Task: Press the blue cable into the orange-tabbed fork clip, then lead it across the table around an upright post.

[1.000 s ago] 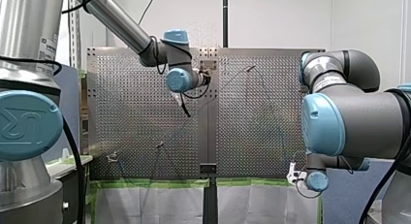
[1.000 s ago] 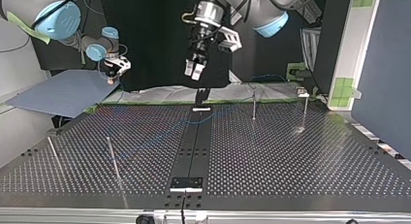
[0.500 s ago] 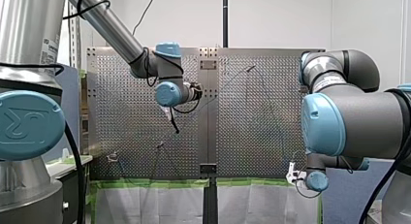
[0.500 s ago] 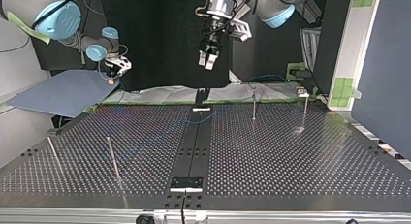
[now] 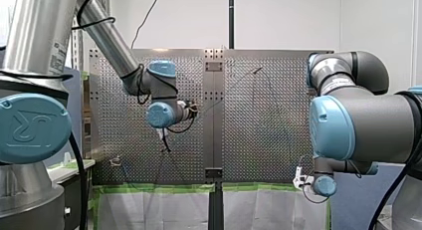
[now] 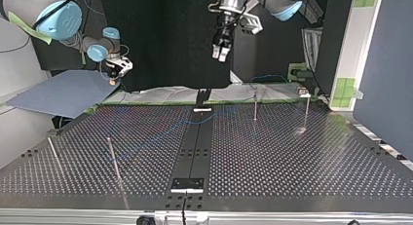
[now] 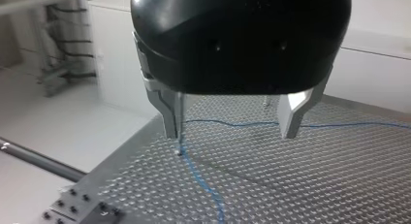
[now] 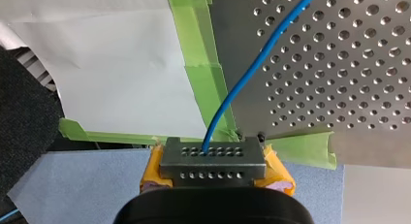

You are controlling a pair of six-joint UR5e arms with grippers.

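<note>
The blue cable lies slack across the perforated table and passes a thin upright post at the top view's left. My left gripper hangs high above the table's far edge, metal fingers open and empty. In the left wrist view the cable runs on the plate below them, bending at a small post tip. My right gripper sits off the table's corner, yellow pads shut on a grey perforated metal block with the blue cable at it. A small pale clip stands at the top view's back right.
Two more posts stand near the clip, and another post at the top view's left edge. A black strip runs down the table's middle. Green tape and white sheeting line the edge by my right gripper.
My left arm has swung toward the top view's right and risen away from the table, its fingers still open. The right arm and the cable have not moved.
</note>
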